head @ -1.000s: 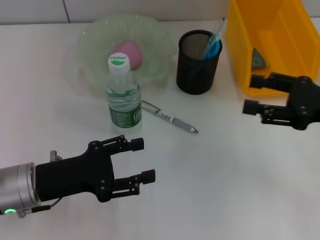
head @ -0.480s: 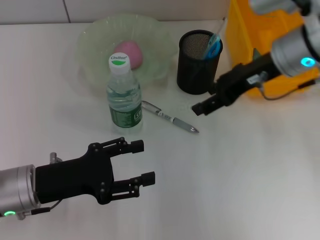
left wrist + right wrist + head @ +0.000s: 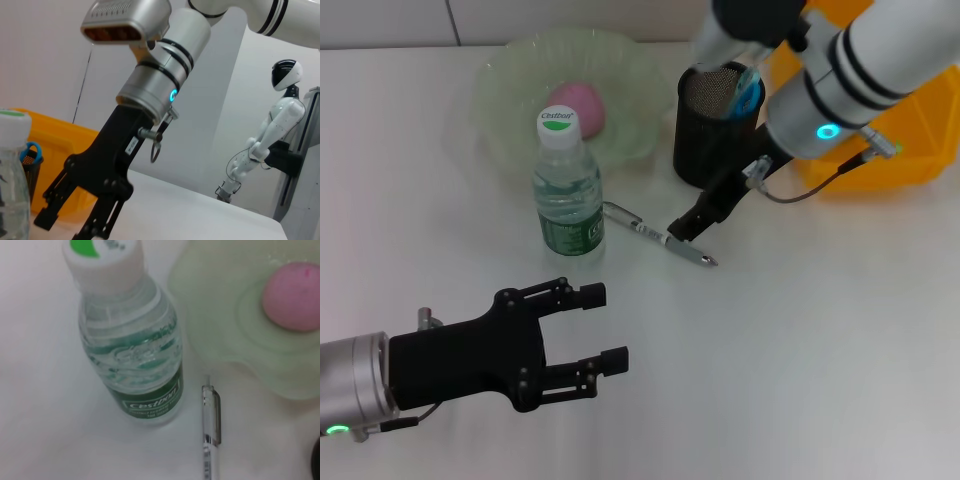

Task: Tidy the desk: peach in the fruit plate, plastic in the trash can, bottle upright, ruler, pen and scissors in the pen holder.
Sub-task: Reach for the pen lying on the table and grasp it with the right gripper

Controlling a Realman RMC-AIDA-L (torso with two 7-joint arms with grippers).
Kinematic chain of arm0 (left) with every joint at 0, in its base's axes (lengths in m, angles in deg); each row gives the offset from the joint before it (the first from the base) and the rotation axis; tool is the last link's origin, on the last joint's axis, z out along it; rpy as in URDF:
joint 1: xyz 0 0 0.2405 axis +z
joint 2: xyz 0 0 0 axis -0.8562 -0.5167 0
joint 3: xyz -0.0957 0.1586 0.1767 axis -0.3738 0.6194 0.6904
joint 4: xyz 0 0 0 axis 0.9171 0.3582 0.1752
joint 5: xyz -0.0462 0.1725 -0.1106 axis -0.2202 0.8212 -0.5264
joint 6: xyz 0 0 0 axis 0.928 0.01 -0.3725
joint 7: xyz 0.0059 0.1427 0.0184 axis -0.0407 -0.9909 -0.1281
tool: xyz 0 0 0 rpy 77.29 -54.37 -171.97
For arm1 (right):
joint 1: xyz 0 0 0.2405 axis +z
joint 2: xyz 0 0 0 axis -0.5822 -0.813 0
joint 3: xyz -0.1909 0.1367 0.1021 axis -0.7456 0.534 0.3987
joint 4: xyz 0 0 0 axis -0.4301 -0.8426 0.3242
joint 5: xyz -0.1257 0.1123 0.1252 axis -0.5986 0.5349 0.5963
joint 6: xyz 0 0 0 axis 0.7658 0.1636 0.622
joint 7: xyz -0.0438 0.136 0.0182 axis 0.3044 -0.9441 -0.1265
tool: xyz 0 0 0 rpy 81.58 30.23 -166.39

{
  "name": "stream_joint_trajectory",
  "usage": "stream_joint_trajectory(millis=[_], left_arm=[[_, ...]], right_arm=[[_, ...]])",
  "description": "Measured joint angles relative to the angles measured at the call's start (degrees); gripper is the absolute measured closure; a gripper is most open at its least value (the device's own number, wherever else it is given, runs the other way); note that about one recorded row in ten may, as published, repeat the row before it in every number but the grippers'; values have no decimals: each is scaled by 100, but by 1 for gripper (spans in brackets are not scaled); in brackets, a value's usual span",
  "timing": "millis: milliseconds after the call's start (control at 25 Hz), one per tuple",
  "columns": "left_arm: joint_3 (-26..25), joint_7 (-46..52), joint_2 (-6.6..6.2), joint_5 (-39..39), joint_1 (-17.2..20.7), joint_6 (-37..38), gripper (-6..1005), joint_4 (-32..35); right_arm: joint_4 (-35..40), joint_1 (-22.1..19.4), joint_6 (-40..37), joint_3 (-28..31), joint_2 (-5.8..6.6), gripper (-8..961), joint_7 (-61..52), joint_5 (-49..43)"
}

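While one pen (image 3: 658, 236) is lying on the counter (image 3: 800, 340) beside one upright bottle (image 3: 566, 190), the right tool (image 3: 686, 226) is poising directly over it; it is spread wide. One peach (image 3: 577, 106) is sitting in the fruit plate (image 3: 510, 90). The left tool (image 3: 598, 326) is hovering wide, holding nothing, near the counter's front edge.

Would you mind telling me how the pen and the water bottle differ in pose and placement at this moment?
The bottle stands upright on its base with its cap on top; the pen lies flat on the desk. The bottle has no gripper near it, while the right gripper is down at the pen's middle. The left gripper hovers open, nearer the robot than both. Both sit on the desk between the fruit plate and the robot, close beside each other.
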Motion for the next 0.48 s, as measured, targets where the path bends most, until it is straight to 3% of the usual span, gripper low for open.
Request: stream_joint_trajectory(millis=[360, 480], left_arm=[[0, 0, 0, 0, -6, -21, 229, 1], [0, -1, 1, -1, -10, -21, 229, -1]], right_arm=[[-398, 72, 747, -833, -24, 196, -46, 459], [-513, 99, 1149, -1361, -29, 199, -238, 589]])
